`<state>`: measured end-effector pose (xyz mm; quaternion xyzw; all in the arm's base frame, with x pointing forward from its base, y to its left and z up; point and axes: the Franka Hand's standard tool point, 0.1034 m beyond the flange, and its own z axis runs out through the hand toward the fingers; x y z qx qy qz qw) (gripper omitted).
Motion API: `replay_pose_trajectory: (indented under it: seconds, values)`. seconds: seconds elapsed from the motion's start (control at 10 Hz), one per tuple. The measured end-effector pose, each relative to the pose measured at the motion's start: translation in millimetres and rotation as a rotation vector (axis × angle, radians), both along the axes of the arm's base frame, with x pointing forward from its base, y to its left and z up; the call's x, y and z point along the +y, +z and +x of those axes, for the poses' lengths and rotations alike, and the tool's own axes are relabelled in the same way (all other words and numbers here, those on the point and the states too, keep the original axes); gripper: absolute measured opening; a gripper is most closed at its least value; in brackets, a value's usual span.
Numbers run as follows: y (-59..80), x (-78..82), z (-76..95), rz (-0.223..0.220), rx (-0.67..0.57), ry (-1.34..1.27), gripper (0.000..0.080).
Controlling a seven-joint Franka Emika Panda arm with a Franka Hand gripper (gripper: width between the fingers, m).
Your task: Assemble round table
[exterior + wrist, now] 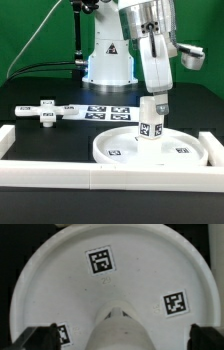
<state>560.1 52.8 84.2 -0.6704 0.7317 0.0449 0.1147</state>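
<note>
We see the short cylinder leg (150,125) standing upright on the large disc (110,152), near the disc's middle. It is a smooth white plastic post with a small black-and-white square tag on its side. From the wrist view the leg (122,331) looks like a pale rounded stub that narrows toward the disc (60,280). The disc is a flat matte white round with a low raised rim, and square tags lie on its face.

The gripper (157,100) hangs straight above the leg. In the wrist view its dark fingers (45,336) sit on either side of the leg with a strip of disc showing between. We therefore read the jaws as spread apart and not clamped on the leg.

The cross-shaped piece (44,112) lies flat on the black table (50,140), well off toward the exterior view's left. It is white too, and tagged on its arms. Between it and the disc lies the marker board (108,112), thin and flat. A long white border rail (100,178) with squared edges runs along the near side.
</note>
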Motion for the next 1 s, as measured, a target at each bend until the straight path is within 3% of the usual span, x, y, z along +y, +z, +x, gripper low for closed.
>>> replay_pose_trajectory:
  seconds: [1.0]
  values:
    - [-1.8, -6.5, -1.5, -0.126, -0.175, 0.88, 0.0649]
